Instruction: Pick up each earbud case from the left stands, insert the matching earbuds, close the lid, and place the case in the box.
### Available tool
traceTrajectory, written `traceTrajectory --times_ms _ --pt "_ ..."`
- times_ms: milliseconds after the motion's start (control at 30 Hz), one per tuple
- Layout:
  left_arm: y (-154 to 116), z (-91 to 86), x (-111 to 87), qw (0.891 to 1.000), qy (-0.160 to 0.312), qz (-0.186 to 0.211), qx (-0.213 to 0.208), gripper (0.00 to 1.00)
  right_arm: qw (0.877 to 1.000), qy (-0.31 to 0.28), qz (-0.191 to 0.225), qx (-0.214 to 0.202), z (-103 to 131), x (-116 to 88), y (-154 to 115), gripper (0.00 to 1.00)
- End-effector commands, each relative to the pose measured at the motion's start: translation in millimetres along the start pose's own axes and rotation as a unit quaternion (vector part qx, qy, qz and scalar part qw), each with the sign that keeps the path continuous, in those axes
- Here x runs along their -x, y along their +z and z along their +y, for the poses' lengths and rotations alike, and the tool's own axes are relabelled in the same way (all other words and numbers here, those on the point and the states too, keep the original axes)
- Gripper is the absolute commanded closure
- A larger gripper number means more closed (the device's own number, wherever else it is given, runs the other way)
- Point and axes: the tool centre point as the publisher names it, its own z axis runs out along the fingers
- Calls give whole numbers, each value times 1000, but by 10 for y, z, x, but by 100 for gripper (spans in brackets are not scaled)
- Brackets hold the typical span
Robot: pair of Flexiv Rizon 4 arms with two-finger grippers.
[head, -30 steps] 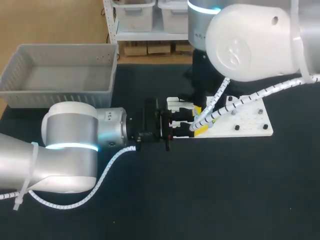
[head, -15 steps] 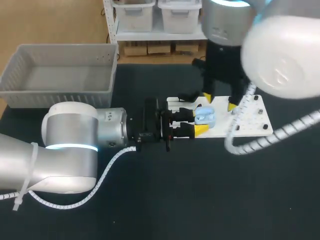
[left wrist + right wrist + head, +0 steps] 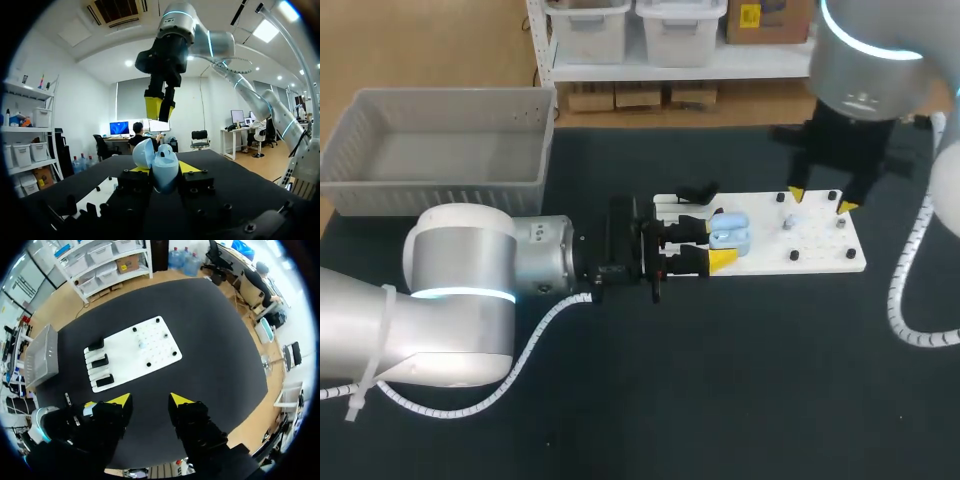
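Note:
A light blue earbud case [image 3: 730, 233] with its lid up is held over the left end of the white board [image 3: 820, 262], and my left gripper [image 3: 710, 250] is shut on it from the sides. In the left wrist view the open case [image 3: 159, 167] stands between the fingers. My right gripper [image 3: 818, 201] hangs open and empty above the board's far right part, apart from the case. It shows high ahead of the case in the left wrist view as the right gripper [image 3: 160, 106]. From the right wrist, the right gripper [image 3: 150, 401] looks down on the board [image 3: 150, 357].
Black stands [image 3: 100, 361] line the board's left end, and a small pale blue item [image 3: 141, 344] lies among the black pegs [image 3: 793, 256]. A grey bin [image 3: 440, 150] sits at the table's back left. The table is black cloth.
My right arm has drawn back from the case, rising and moving right over the board, with its fingers spreading. The left arm and the case have stayed put.

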Motion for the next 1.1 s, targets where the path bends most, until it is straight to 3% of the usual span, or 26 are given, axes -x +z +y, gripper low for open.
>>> traceTrajectory --times_ms 33,267,367,700,1100 --pt "5 -18 -5 1000 2 0 4 100 1000 -18 1 6 -16 161 196 55" --pt "5 -18 -5 1000 2 0 4 100 998 -68 -2 6 0 304 452 54" --pt "5 -18 -5 1000 2 0 4 100 996 -87 -2 4 40 322 596 49" --pt "5 -18 -5 1000 2 0 4 100 995 -102 21 0 133 362 1071 51" --pt "5 -18 -5 1000 2 0 4 100 995 -93 40 19 191 494 1304 47"
